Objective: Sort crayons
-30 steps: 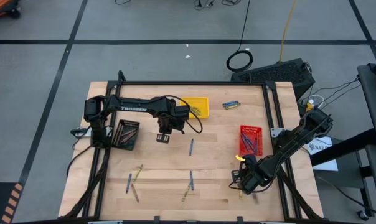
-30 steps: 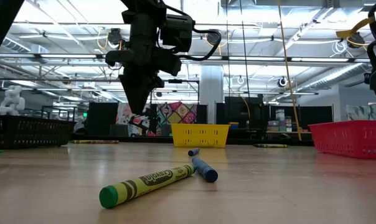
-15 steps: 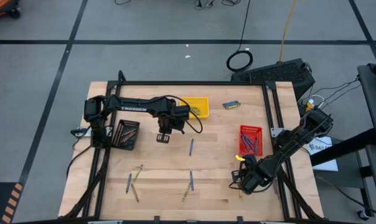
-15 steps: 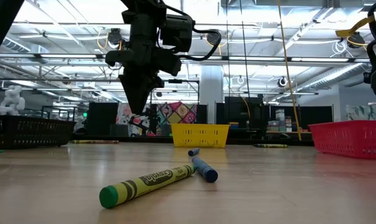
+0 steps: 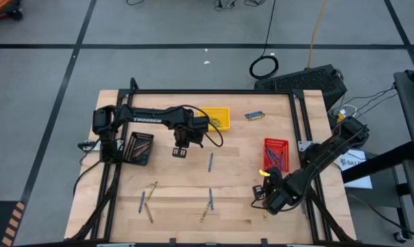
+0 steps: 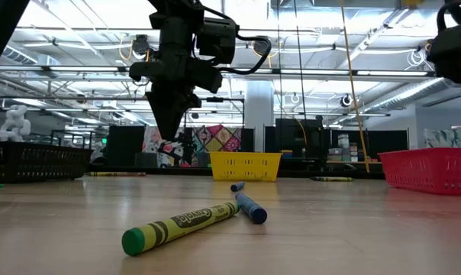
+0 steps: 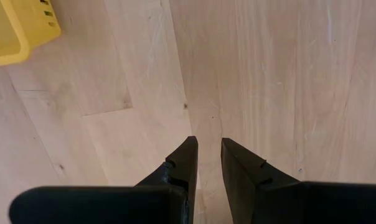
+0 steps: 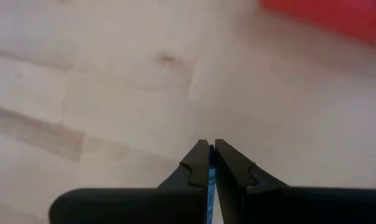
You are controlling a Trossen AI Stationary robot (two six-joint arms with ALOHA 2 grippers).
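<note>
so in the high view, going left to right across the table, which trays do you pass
black tray → yellow tray → red tray

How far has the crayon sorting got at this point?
Partly done. Crayons already lie in the red tray, the yellow tray and the black tray. In hand: the right gripper is shut on a blue crayon above the table. The left gripper hangs slightly open, empty. Left: several loose crayons, including a green-yellow one beside a blue one.
</note>
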